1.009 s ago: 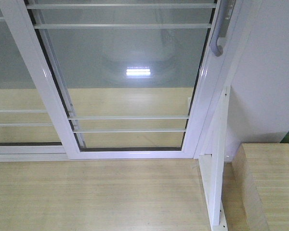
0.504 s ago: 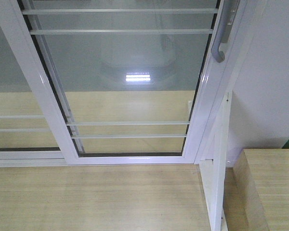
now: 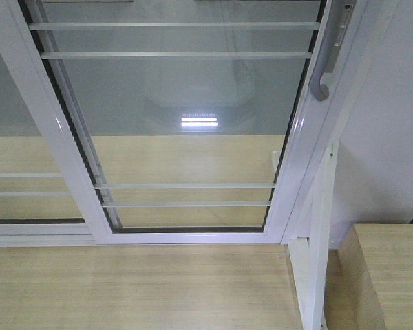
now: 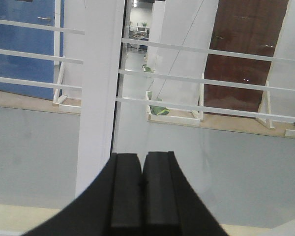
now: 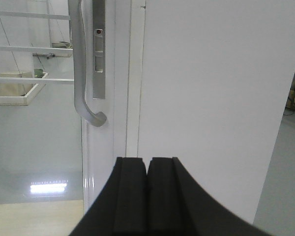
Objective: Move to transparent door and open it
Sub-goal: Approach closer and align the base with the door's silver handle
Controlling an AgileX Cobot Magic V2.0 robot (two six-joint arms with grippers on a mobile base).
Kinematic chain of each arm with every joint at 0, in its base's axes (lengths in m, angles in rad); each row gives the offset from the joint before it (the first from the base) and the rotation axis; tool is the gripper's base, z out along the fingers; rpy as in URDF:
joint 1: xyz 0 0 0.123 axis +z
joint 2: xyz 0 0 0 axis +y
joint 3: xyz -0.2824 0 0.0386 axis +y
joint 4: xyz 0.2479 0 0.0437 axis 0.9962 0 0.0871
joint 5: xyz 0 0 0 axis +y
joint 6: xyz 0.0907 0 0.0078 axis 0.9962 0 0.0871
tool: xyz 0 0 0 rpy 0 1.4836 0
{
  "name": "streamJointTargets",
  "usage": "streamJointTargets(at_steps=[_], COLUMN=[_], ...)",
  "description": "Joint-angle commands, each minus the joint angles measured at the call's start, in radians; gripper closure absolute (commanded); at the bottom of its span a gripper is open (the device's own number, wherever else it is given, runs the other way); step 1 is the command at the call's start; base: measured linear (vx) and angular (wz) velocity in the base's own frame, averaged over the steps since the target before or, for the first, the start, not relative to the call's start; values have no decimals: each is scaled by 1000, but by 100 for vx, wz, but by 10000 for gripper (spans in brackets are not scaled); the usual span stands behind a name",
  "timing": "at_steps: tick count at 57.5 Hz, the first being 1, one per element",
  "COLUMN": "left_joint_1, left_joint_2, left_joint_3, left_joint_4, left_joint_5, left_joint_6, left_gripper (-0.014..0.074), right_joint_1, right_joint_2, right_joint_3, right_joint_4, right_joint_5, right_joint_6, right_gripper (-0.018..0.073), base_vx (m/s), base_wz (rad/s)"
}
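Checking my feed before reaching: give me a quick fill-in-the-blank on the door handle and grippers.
The left gripper and right gripper are both ___. In the right wrist view, the pull handle of the transparent door lies to the ___ of the right gripper. The handle's hook is at its ___ end.
Missing: shut; left; lower.

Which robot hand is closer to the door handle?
Right. The right gripper points at the white wall just right of the handle, which hangs up and left of it. The left gripper faces a white frame post farther left, with no handle in its view.
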Motion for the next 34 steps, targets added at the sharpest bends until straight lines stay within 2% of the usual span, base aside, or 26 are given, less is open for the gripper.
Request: streamJointTargets(at_steps=[1,34], left_joint_1=[-4,-4], left_joint_2=[-18,-18], left_joint_3=[30,30], left_joint_4=[-2,-2], left_joint_5=[-85,-85], left_joint_6=[-11,-11], left_gripper=[598,598], right_joint_1=[-4,-4], right_joint_2=[-14,-15], right_joint_3=[13,13], right_joint_4=[-4,-4], right_joint_5=[-78,-78], right_joint_6=[0,0], right_gripper=[567,567], base_vx=[9,9], base_wz=[2,2])
